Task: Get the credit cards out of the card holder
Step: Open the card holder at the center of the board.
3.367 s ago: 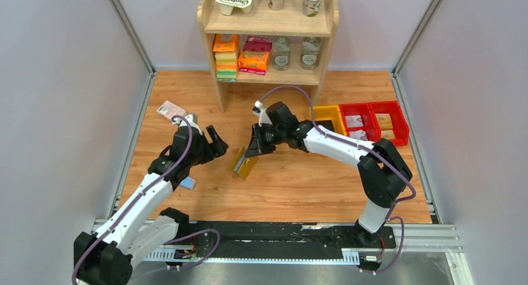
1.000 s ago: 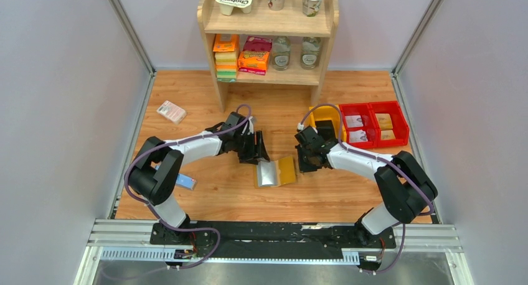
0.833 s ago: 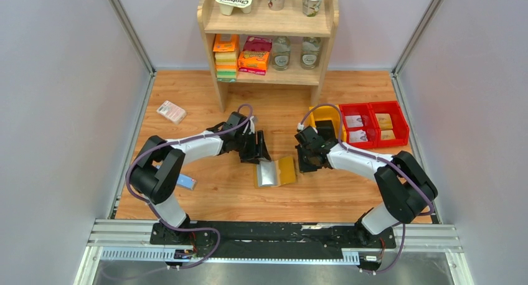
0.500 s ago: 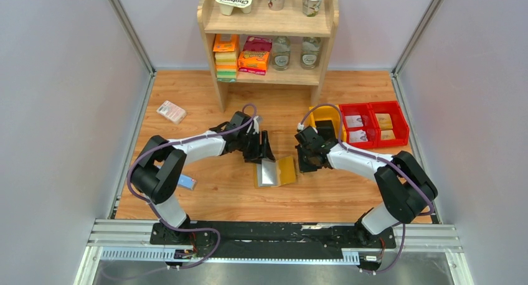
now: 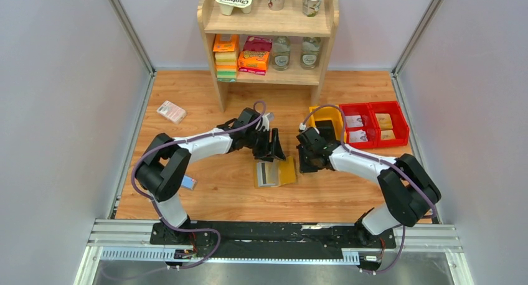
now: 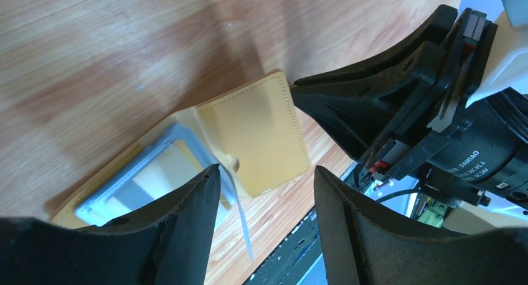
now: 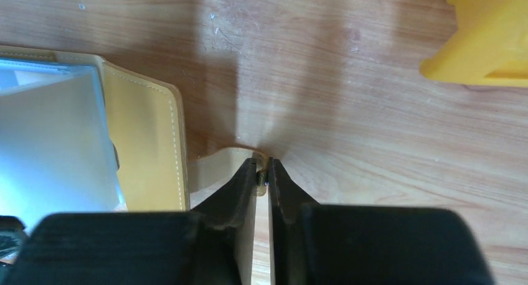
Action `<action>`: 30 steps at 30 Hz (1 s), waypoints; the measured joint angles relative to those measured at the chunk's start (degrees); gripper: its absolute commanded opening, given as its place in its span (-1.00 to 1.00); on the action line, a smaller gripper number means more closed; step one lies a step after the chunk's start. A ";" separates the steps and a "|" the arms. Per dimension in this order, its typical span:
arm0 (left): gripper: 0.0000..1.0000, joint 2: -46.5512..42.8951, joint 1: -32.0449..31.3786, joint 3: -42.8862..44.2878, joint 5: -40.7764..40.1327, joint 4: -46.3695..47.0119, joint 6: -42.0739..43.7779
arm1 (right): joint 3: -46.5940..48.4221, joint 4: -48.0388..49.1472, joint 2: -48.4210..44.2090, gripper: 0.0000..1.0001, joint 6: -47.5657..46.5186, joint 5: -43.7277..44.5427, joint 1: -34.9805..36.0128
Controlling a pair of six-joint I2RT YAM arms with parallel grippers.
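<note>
Card holder (image 5: 277, 172) open (grey panels up); left end effector (image 6: 266, 173) spread above; right end effector (image 7: 262, 167) pinching its tab.

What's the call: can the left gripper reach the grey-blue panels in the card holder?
Probably yes. The left gripper hangs open above the card holder, whose grey-blue panels lie face up and uncovered. The right gripper pinches only the strap at its right edge, clear of them.

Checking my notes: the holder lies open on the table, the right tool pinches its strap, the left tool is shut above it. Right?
The left tool is open, not shut: the left wrist view shows its fingers spread above the holder. The rest stands: holder open on the table, right tool pinching its strap.
</note>
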 measured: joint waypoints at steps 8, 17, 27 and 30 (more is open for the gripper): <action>0.29 4.17 -1.33 3.50 0.96 0.04 0.20 | -4.48 2.56 -10.01 -0.11 1.75 3.21 0.04; 0.29 9.73 -2.95 7.69 1.60 -1.22 1.38 | -11.69 7.82 -24.72 -0.03 1.97 5.46 0.04; 0.29 12.68 -3.91 10.23 1.22 -3.17 2.19 | -17.62 16.46 -33.00 -0.01 0.31 -4.81 0.04; 0.29 12.70 -4.39 10.97 0.39 -4.17 2.51 | -18.51 18.03 -34.05 -0.03 0.28 -7.17 0.04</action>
